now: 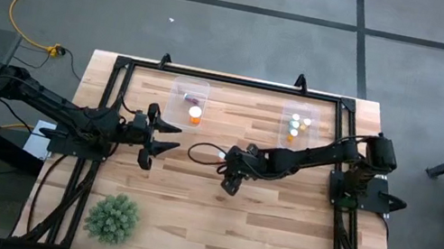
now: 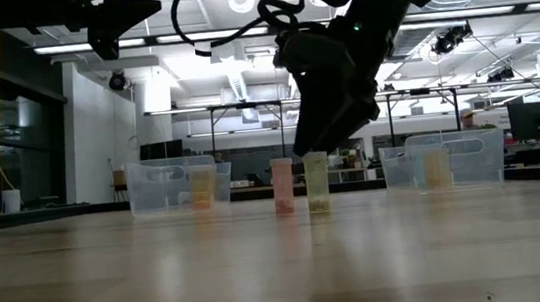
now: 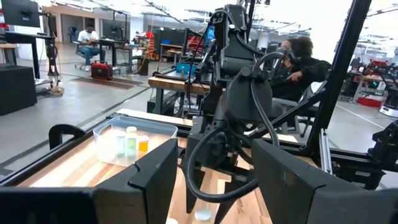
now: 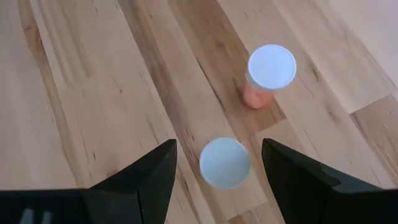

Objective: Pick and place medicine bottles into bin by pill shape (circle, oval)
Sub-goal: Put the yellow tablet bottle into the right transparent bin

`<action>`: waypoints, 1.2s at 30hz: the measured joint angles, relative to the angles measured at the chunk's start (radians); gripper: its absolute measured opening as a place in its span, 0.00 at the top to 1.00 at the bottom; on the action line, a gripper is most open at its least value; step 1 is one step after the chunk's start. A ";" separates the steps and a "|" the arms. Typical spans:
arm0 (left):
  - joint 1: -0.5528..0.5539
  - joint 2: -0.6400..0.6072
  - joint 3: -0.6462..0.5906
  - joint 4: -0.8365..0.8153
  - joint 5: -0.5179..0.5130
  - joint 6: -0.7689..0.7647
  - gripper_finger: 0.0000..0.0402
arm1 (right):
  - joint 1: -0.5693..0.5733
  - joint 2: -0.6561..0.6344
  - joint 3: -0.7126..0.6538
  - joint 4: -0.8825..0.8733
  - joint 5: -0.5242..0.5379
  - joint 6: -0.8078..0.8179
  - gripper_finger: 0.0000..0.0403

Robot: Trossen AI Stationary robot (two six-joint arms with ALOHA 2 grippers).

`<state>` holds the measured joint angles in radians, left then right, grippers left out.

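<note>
Pill shapes in bottles indiscernible

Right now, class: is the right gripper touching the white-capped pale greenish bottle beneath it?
Apart. The right wrist view shows bare wood between the bottle's cap and each open finger of the right gripper.

Two upright white-capped bottles mid-table, orange, pale greenish; others binned

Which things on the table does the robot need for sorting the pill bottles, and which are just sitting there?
Needed for the job:
- two loose bottles, pale greenish one and orange one
- left bin with a bottle inside
- right bin with several bottles
- right gripper, fingers open above the pale bottle
- left gripper, waiting open

Just sitting there:
- green spiky plant
</note>
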<state>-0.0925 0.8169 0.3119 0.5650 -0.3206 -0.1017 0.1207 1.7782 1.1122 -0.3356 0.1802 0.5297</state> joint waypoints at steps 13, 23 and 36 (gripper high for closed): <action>0.000 0.000 0.000 -0.001 0.000 0.000 0.51 | 0.000 -0.001 0.000 -0.025 -0.008 0.015 0.49; 0.000 0.000 0.000 -0.001 0.000 0.000 0.51 | -0.003 -0.001 0.000 -0.019 -0.008 0.030 0.57; 0.000 0.000 0.000 -0.004 0.000 0.000 0.51 | -0.003 -0.001 0.000 -0.005 -0.030 0.013 0.57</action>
<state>-0.0924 0.8173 0.3119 0.5610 -0.3208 -0.1017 0.1177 1.7771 1.1122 -0.3402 0.1503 0.5423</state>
